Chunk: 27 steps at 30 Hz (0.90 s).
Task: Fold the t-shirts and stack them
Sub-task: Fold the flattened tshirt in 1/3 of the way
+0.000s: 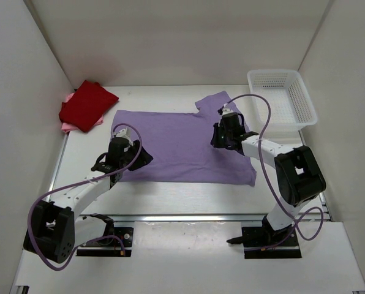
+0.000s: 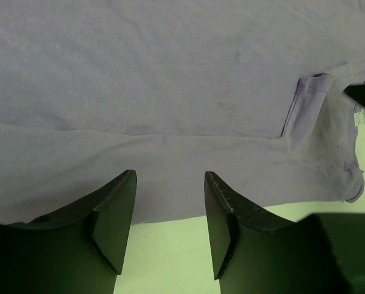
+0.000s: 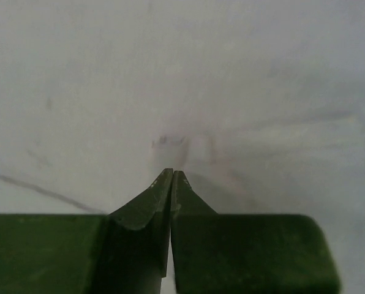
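Observation:
The lavender t-shirt (image 1: 182, 147) lies spread flat in the middle of the table. My left gripper (image 1: 141, 158) is open at the shirt's left edge. In the left wrist view its fingers (image 2: 118, 202) straddle the cloth's hem (image 2: 170, 184), with nothing between them. My right gripper (image 1: 224, 138) is over the shirt near the collar. In the right wrist view it (image 3: 172, 174) is shut, with its tips close to the lavender cloth (image 3: 182, 79) and no cloth showing between them. The dark red t-shirt (image 1: 87, 104) lies folded at the back left on the pink t-shirt (image 1: 68, 127).
A white mesh basket (image 1: 305, 101) stands at the back right, close to the shirt's right sleeve. White walls close in the table on the left, back and right. A bare strip of table (image 1: 188, 196) runs between the shirt and the arm bases.

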### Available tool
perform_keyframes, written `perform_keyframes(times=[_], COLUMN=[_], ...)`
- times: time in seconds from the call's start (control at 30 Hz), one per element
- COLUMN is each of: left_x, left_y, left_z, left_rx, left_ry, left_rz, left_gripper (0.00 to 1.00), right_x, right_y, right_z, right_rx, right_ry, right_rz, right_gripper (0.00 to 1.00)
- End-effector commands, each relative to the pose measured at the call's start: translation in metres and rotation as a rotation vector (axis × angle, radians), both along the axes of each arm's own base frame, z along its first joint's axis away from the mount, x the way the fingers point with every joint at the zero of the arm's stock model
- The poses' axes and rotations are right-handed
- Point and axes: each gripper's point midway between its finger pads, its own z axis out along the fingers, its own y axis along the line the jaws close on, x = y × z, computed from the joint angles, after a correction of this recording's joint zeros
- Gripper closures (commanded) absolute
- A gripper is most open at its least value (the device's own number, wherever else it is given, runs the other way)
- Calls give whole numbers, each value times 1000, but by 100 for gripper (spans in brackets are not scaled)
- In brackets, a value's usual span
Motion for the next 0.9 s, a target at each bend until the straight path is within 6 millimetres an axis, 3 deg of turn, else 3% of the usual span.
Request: perform_keyframes(times=[0.0, 0.17, 0.27, 0.33, 0.43, 0.57, 0.6, 0.63, 0.73, 0.8, 0.83, 0.87], left_x=[7, 2, 5, 6, 5, 10, 8, 6, -4, -11, -14, -16], left_y=[-3, 1, 4, 5, 5, 1, -3, -10, -34, -47, -53, -56], left_z=[17, 10, 11, 11, 9, 18, 19, 23, 19, 5, -4, -8], left_rx=[-22, -12, -11, -9, -31, -63, -51, -43, -26, -22, -17, -10], left_ry=[-51, -36, -43, -44, -26, -29, -35, -38, -39, 6, 33, 47], left_rz=[0, 9, 17, 21, 13, -1, -13, -30, -99, -141, -162, -174], left_gripper=[41, 41, 41, 42, 40, 40, 40, 40, 47, 53, 57, 59], right_x=[-13, -2, 19, 29, 47, 45, 48, 43, 15, -16, -28, -45], right_y=[12, 21, 30, 33, 26, 20, 17, 10, -1, 0, 6, 6], right_z=[-5, -19, -17, -26, -27, 27, 38, 56, 75, 56, 56, 43], right_rx=[15, 38, 76, 79, 105, 186, 185, 190, 193, 193, 204, 188], right_ry=[27, 78, 66, 84, 95, -2, -52, -94, -141, -98, -94, -70], right_rz=[32, 36, 36, 28, 2, -4, -18, -38, -60, -35, -13, 2], right_gripper=[100, 100, 100, 100, 100, 99, 93, 87, 80, 93, 100, 99])
